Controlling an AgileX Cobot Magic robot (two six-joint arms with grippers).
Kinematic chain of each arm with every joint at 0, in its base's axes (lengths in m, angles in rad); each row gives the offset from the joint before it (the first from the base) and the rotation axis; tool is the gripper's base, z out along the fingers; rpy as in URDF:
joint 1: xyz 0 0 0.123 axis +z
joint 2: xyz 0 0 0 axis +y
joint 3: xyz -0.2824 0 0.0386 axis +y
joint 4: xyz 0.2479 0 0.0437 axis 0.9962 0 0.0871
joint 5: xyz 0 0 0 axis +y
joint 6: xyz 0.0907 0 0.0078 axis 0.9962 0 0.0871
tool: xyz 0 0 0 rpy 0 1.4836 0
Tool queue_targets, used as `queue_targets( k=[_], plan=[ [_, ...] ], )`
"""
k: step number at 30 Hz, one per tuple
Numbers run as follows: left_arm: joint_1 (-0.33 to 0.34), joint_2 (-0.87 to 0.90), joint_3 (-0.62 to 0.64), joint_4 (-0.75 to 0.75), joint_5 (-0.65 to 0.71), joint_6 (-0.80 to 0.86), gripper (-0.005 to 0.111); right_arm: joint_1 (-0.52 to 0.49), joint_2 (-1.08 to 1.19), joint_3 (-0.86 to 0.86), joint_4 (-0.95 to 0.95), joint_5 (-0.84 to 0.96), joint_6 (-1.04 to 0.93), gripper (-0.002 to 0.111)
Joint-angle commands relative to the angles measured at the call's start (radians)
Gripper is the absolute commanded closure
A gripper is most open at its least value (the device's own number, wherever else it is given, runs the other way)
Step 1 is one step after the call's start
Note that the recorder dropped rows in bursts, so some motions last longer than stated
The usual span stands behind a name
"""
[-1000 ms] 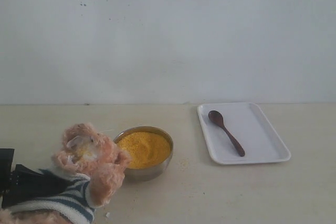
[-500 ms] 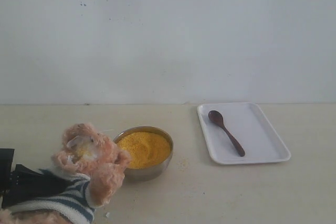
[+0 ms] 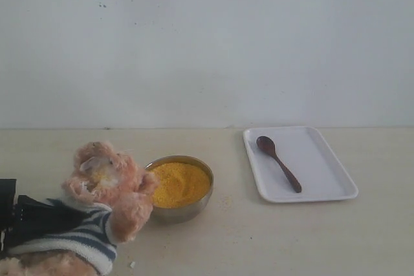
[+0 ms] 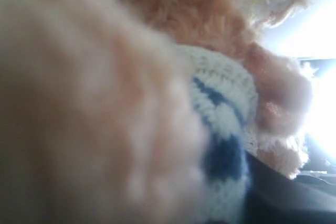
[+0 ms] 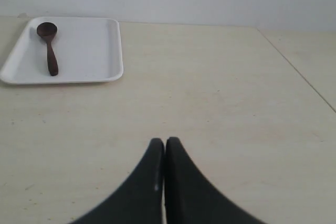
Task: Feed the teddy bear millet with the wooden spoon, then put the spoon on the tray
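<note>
At the far left edge, the black left tool grasps the one teddy bear around its body. The bear is soft and shaggy, with tan-pink fur and a knitted navy-and-white striped shirt. It leans back with its face turned up. In the left wrist view the fur and knit fill the picture, too close and blurred to show more. One fuzzy paw lies against the left rim of the bowl; I cannot tell whether it touches.

Just right of the bear stands one small round metal bowl with a shiny wall. It holds millet, fine bright yellow grain heaped almost to the brim.

Further right, apart from the bowl, lies one flat white tray, rectangular with rounded corners and a low raised rim. One dark wooden spoon rests on it, oval bowl toward the wall and thin straight handle pointing to the near right.

The pale, smooth table is bare in front of the bowl and tray and to the tray's right, and a plain white wall backs it.

The right tool is clenched on nothing, its two smooth black fingers pressed together over open table, well clear of the tray.
</note>
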Motion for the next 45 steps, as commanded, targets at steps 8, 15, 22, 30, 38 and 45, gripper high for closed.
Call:
queue_targets(
  k=[8, 15, 22, 30, 38, 45],
  plan=[
    [-0.005, -0.004, 0.000, -0.154, 0.024, 0.114, 0.103, -0.007, 0.004, 0.000, -0.001, 0.004, -0.005, 0.108],
    [-0.062, 0.048, -0.007, -0.154, -0.066, 0.229, 0.103, -0.007, 0.004, 0.000, -0.001, 0.004, -0.005, 0.108],
    [-0.062, 0.108, -0.008, -0.154, -0.206, 0.246, 0.103, -0.007, 0.004, 0.000, -0.001, 0.004, -0.005, 0.108],
    [-0.062, 0.134, -0.009, -0.154, -0.205, 0.244, 0.103, -0.007, 0.004, 0.000, -0.001, 0.004, -0.005, 0.108],
    [-0.062, 0.134, -0.009, -0.154, -0.200, 0.222, 0.064, -0.007, 0.004, 0.000, -0.001, 0.004, -0.005, 0.108],
    [-0.062, 0.134, -0.009, -0.154, -0.223, 0.135, -0.003, -0.007, 0.004, 0.000, -0.001, -0.004, -0.005, 0.108]
  ],
)
